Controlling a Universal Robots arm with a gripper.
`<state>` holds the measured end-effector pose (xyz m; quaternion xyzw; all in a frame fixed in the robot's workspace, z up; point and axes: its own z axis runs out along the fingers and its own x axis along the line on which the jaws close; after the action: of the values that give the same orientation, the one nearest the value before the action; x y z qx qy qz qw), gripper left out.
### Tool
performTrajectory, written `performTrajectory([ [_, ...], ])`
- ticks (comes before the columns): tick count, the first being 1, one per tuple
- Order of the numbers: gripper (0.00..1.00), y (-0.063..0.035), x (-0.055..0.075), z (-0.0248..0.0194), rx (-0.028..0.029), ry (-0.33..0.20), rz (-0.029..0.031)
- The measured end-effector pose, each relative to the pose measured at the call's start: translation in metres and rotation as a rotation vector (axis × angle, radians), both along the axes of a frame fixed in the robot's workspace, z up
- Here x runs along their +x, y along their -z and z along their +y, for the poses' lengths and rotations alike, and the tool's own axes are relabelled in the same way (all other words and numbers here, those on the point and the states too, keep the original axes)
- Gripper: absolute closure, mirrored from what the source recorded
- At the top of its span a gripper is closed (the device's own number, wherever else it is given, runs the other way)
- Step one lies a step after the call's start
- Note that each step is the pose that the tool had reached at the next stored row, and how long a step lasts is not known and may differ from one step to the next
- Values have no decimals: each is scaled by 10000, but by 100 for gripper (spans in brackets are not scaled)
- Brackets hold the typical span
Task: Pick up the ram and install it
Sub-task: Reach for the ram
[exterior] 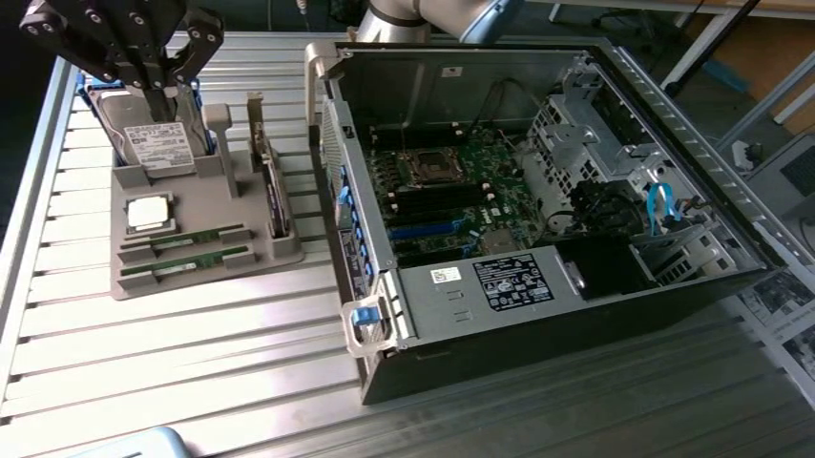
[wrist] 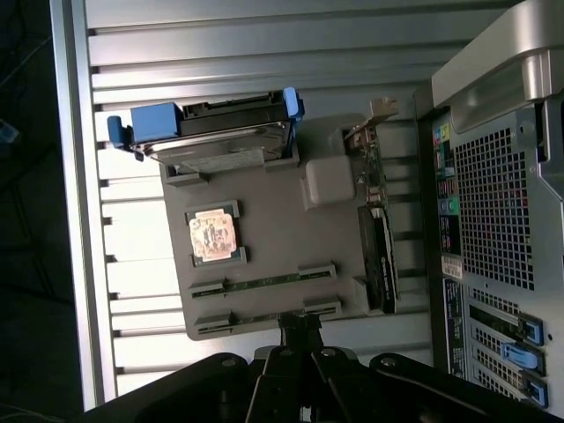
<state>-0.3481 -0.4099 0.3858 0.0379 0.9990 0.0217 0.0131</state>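
With your jaws shut and empty above the tray, open them and square up across the ram edges before lowering.

We see the ram is green with small dark chips in a row, and its twin looks the same. The tray is grey. The hard drive is silver with a white label. The gripper is black. The table is shiny silver with stripes.
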Motion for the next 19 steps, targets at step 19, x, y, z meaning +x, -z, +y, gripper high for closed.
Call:
performTrajectory([
  [19, 89, 10, -2, -69, -1, 0, 0],
])
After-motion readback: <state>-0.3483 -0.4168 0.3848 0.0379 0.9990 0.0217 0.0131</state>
